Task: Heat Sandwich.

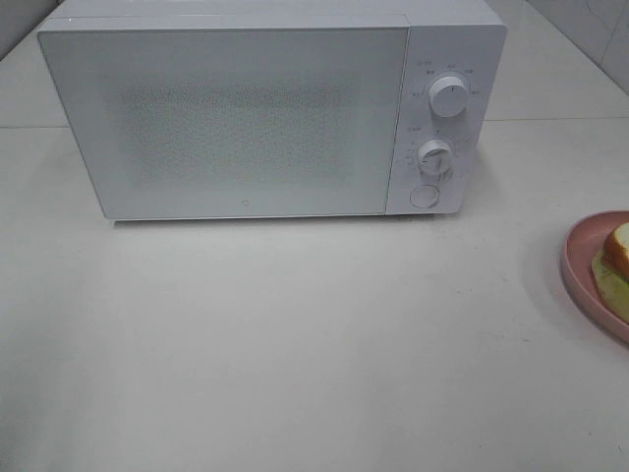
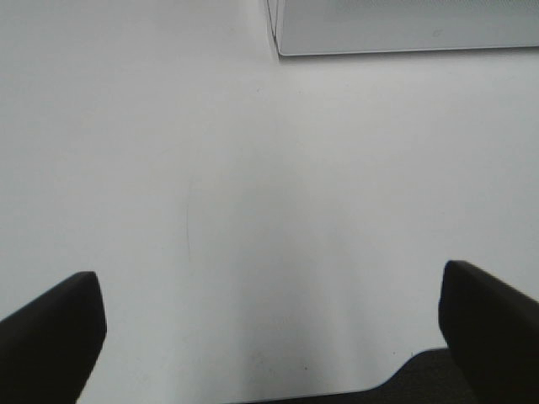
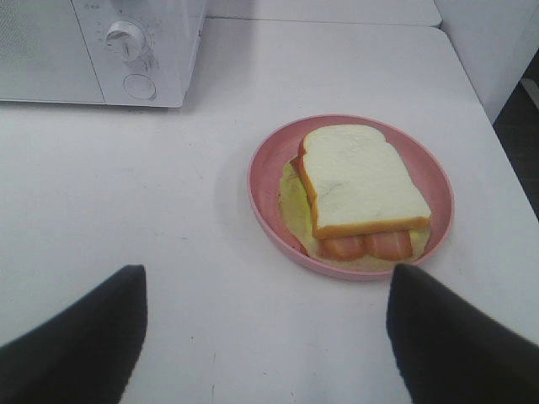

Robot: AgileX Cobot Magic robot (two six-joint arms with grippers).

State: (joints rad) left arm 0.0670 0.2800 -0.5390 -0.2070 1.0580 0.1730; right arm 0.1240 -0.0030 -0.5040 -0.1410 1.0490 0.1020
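Note:
The sandwich (image 3: 358,185), white bread with a tan crust over a pale green leaf and orange filling, lies on a round pink plate (image 3: 263,177). In the exterior high view only a sliver of the sandwich (image 1: 617,251) and plate (image 1: 580,270) shows at the right edge. The white microwave (image 1: 265,108) stands at the back with its door closed. My right gripper (image 3: 265,332) is open and empty, hovering short of the plate. My left gripper (image 2: 269,324) is open and empty above bare table, near the microwave's corner (image 2: 404,29). Neither gripper appears in the exterior high view.
The microwave has two dials (image 1: 450,98) and a round button (image 1: 424,196) on its right panel. A white table (image 1: 295,344) stretches in front of it. The table's right edge (image 3: 493,126) runs close beside the plate.

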